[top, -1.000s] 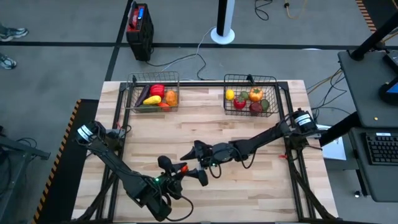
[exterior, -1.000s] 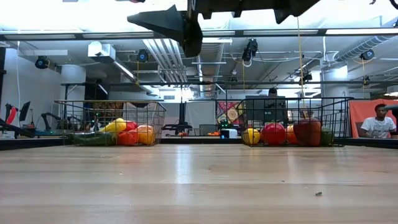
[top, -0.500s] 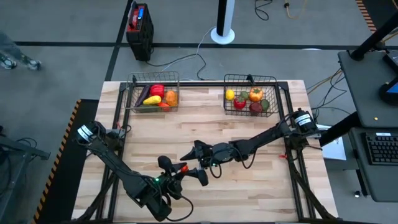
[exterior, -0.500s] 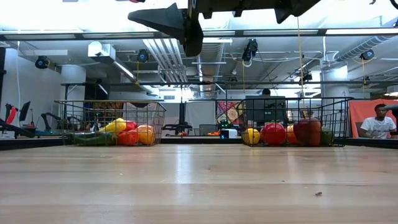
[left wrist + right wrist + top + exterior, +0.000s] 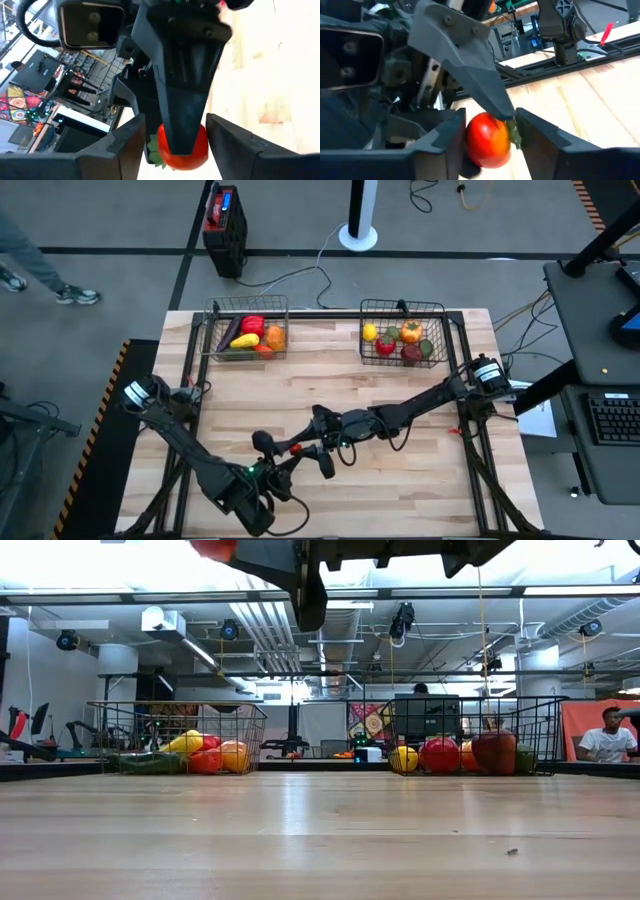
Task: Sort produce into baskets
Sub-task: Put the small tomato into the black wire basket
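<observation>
While both arms meet mid-counter | right gripper (image 5: pixel 487 137) pinches red tomato (image 5: pixel 487 139) | left gripper (image 5: pixel 175 132) flanks it, spread | baskets (image 5: pixel 403 330) lie far across the counter (image 5: pixel 330 370), right arm nearer the right one

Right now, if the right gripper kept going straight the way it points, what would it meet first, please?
The right gripper points straight at the left gripper. First in line is the red tomato-like piece between its fingers, then the left gripper's finger right behind it, though depth is hard to judge.
</observation>
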Motion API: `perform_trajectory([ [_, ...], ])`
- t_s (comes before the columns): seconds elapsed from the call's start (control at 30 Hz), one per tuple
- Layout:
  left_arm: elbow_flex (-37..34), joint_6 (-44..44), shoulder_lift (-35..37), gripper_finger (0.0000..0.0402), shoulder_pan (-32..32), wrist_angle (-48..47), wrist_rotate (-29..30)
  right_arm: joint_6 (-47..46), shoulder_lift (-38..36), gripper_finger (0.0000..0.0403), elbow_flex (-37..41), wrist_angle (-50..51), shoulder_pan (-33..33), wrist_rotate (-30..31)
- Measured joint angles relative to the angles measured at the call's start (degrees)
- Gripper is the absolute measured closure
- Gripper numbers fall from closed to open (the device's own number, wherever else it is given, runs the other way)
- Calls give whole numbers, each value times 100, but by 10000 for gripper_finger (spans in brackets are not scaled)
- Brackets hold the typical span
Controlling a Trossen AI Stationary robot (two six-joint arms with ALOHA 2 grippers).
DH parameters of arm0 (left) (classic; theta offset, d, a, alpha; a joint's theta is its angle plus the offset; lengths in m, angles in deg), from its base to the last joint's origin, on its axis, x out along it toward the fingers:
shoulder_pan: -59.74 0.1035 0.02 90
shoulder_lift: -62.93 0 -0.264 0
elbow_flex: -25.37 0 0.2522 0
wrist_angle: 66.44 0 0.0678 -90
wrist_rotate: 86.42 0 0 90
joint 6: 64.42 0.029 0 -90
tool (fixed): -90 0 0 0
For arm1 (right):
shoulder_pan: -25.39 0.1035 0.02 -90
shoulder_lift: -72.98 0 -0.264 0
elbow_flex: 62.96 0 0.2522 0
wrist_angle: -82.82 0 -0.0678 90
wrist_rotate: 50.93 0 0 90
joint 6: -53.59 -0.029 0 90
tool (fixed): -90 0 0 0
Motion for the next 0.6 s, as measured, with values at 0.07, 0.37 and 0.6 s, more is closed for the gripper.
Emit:
perform_trajectory([
  [0.07, 0, -4, 7, 207, -43, -41, 17, 27, 0, 254, 0, 57, -2, 1],
  [0.37, 2, -710, 115, 203, -162, -669, 85, 85, -28, 307, 11, 239, -16, 24],
  [0.6, 2, -1686, 316, 203, -458, -1652, 84, 86, -146, 315, 26, 727, -111, -13],
])
